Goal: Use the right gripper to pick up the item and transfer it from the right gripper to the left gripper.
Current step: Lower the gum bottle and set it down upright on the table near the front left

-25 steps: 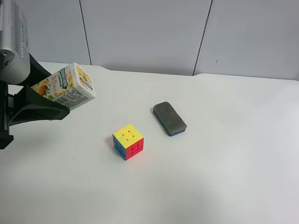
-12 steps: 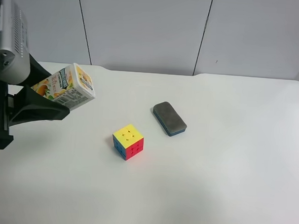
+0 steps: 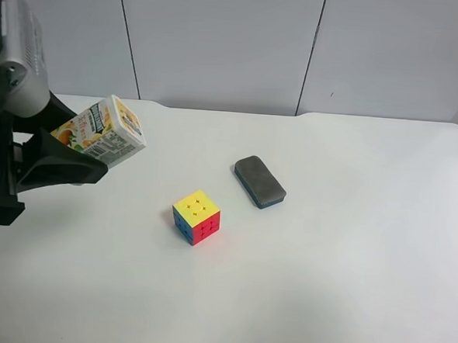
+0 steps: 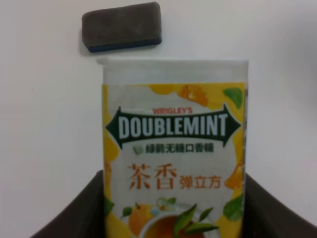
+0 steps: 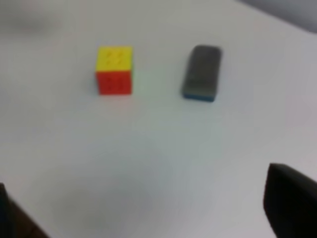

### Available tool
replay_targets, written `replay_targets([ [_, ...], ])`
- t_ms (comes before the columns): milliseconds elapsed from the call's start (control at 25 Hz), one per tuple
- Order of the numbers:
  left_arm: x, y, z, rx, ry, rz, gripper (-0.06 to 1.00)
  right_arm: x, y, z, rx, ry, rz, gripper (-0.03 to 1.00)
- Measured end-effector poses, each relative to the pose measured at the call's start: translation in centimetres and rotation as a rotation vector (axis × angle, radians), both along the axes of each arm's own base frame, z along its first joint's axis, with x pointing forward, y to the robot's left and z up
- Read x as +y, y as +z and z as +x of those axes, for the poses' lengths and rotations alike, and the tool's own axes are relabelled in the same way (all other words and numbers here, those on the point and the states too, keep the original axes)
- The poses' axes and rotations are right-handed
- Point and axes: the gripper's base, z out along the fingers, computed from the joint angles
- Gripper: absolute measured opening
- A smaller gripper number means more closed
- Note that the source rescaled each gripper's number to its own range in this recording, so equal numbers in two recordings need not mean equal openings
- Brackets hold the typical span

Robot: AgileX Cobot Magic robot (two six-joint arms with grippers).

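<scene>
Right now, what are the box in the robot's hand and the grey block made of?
Box: probably plastic or coated card, smooth, with a printed label and plain white rim. Grey block: looks like felt or foam, matte dull top over a blue base.

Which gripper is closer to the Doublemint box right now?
Left. The left gripper clamps the box; the right gripper is open and apart from it, above the table.
</scene>
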Motion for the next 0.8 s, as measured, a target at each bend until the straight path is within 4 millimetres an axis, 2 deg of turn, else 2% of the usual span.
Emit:
replay_targets([
  [280, 0.0, 0.0, 0.0, 0.096, 0.104, -0.078, 0.00, 0.2, -0.1, 0.1, 0.002, -0.176, 0.001, 1.00],
  [600, 0.7, -0.5, 0.5, 0.192, 0.306, -0.103, 0.00, 0.2, -0.1, 0.1, 0.002, -0.181, 0.001, 1.00],
  [800, 1.3, -2.3, 1.7, 0.280, 0.489, -0.012, 0.00, 0.2, -0.1, 0.1, 0.002, -0.181, 0.001, 1.00],
])
